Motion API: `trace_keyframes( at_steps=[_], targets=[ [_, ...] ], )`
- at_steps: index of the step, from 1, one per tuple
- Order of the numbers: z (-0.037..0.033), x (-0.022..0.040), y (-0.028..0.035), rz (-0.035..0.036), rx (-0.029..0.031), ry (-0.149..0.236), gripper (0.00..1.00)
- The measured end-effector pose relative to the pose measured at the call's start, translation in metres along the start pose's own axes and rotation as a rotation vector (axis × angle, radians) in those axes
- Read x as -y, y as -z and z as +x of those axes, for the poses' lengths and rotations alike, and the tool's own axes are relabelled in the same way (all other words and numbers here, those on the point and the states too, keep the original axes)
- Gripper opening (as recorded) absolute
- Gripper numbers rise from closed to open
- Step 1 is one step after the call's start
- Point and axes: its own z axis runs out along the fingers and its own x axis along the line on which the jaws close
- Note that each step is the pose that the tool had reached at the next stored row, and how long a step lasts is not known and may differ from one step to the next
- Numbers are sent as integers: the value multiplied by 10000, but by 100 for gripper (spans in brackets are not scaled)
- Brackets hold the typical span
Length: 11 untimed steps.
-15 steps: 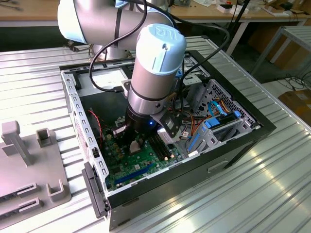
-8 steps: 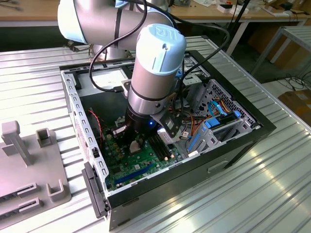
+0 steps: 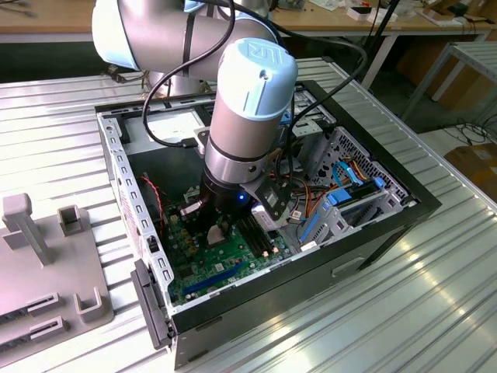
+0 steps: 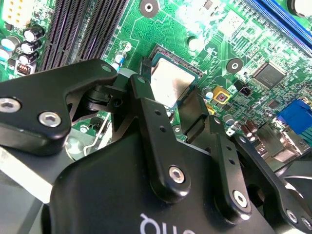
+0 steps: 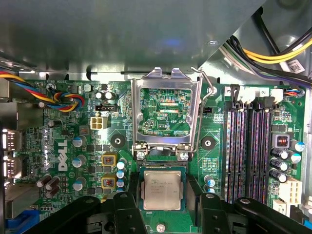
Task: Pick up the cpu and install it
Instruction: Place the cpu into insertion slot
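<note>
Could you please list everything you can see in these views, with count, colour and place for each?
cpu: one, silvery with greenish rim, at the socket on the motherboard.
socket frame: one, silver metal, swung open next to the cpu.
motherboard: one, green, inside the computer case.
memory slots: four, black, on the motherboard.
wire bundle: one, multicoloured, at the motherboard's edge.
computer case: one, black, open, on the table.
table: one, silvery ribbed metal, under the case.
fixture: one, grey, on the table at the exterior view's left.
robot arm: one, silver with pale blue caps, reaching into the case.
tool: one, black, at the cpu.
</note>
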Motion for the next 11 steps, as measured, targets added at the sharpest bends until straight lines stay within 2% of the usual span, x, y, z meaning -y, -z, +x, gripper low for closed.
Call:
trace_keyframes(
  at_steps=[4,5,6,7,11],
  targets=[
    [-8,-1,-4,-9,8,-3,48],
    [-10,-1,-3,-6,5,-4,53],
    [-13,0,-1,-2,1,-5,53],
    [-17,1,1,0,0,-5,60],
    [-39,1,0,-1,0,-13,60]
  ],
)
